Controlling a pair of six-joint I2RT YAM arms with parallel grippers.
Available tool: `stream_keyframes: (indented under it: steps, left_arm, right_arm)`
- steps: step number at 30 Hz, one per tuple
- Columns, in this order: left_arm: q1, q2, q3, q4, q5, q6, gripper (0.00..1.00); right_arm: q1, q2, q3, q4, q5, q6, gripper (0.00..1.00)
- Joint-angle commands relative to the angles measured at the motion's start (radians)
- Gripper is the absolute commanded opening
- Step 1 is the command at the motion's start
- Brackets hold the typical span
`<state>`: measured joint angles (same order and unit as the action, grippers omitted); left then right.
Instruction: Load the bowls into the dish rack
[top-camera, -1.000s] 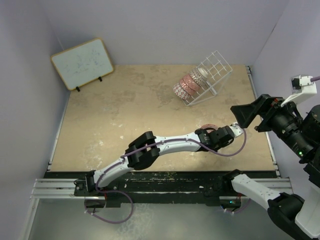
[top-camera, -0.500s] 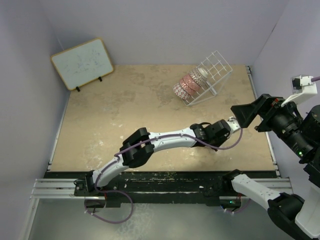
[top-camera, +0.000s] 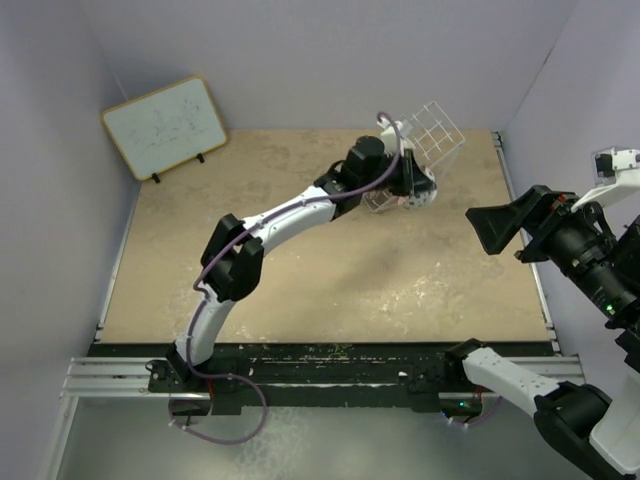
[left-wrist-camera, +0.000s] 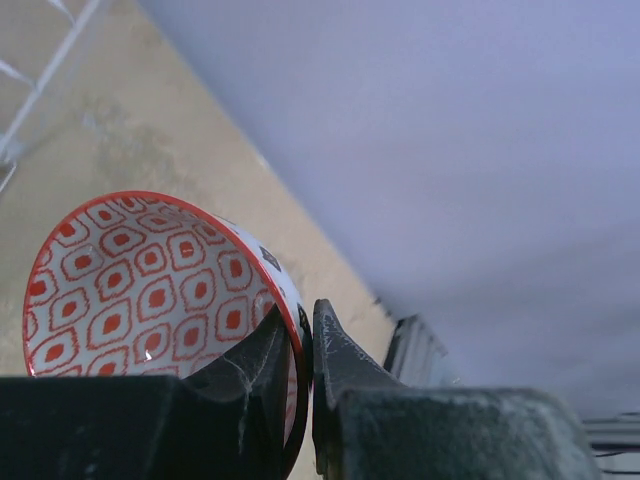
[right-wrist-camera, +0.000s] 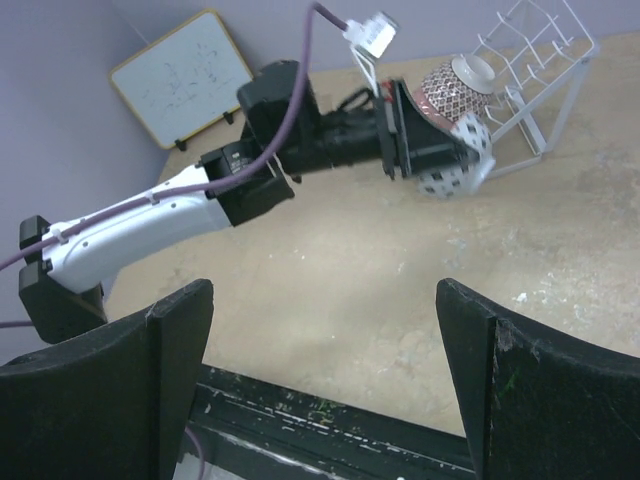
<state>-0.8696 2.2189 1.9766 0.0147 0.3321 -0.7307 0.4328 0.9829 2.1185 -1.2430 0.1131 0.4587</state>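
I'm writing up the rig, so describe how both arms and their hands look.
The left arm has white link shells and black joints, with a purple cable running along it to a white plug. The left hand has black tapered fingers. The right arm is likewise white and black; the right hand has broad black fingers.

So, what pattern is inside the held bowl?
The bowl has red-orange diamonds on white, with a red rim; clearest in the left wrist view.
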Motion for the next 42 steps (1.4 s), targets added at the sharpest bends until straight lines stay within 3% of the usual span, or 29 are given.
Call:
stream_keyframes:
  steps: [1,5,12,23,42]
  left_arm:
    - [0.072,-0.020,0.030,0.456,0.149,-0.358,0.00]
    - [0.118,0.102,0.138,0.689,0.138,-0.593,0.00]
    - [0.142,0.290,0.392,0.783,0.052,-0.815,0.00]
    - [0.190,0.353,0.386,0.954,-0.165,-0.914,0.00]
    - [0.213,0.386,0.366,0.935,-0.442,-1.016,0.00]
  right_arm:
    - [0.001,0.038,0.026,0.006,0.006,-0.026,0.94]
    - [0.001,0.049,0.040,0.004,0.011,-0.037,0.94]
    - [0.001,0.049,0.043,0.004,0.026,-0.052,0.95]
    - [0.002,0.056,0.043,0.004,0.031,-0.061,0.95]
    - [0.001,0.045,0.026,0.001,0.033,-0.048,0.95]
